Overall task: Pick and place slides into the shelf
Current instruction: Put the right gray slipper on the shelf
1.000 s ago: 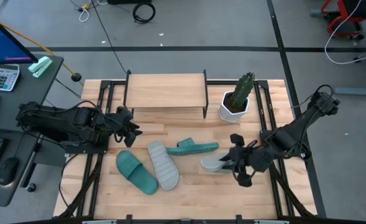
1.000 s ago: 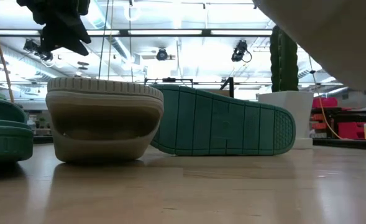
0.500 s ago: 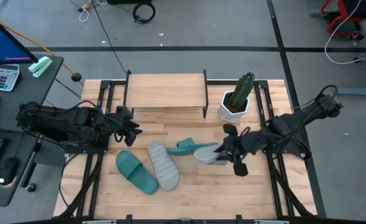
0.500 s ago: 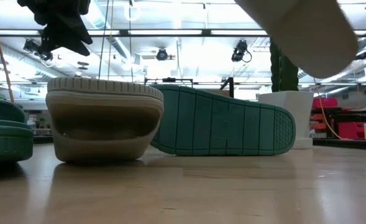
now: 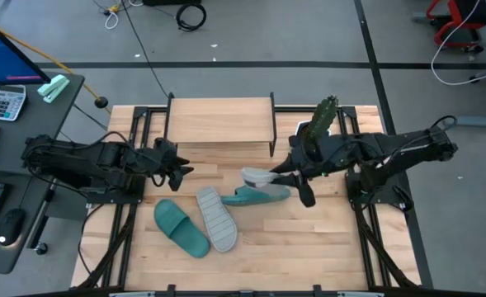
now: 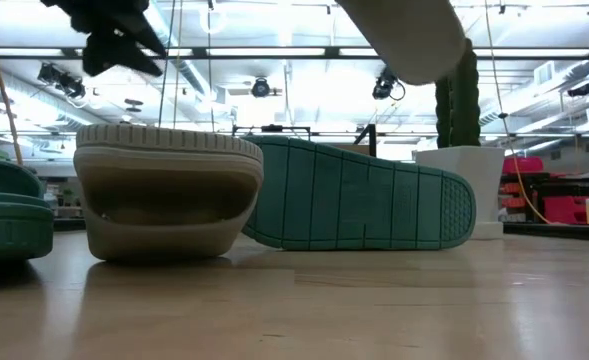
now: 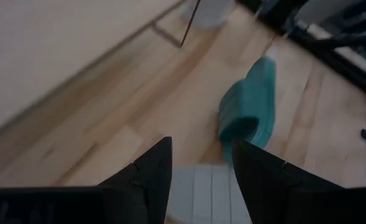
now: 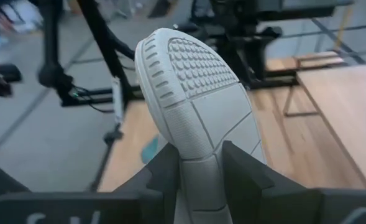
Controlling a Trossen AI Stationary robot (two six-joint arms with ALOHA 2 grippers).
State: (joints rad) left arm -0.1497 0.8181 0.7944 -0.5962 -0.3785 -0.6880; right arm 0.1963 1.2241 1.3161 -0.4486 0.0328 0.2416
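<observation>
Above the table's middle, your right gripper (image 5: 285, 171) is clamped on a pale slide (image 5: 257, 176), airborne over the teal slide (image 5: 255, 196) on its edge, just off the shelf (image 5: 220, 120). Left gripper (image 5: 181, 169) hovers beside the shelf with fingers apart, empty. Other pale slide (image 5: 216, 218) and second teal slide (image 5: 181, 228) lie on the table.

Right gripper (image 5: 285, 171) now up and inward from the near right of the table, close by the shelf (image 5: 219, 120), carrying the pale slide (image 5: 257, 176) clamped and airborne above the tipped teal slide (image 5: 257, 196). Left gripper (image 5: 179, 170) shifted slightly, high at the low view's left.
</observation>
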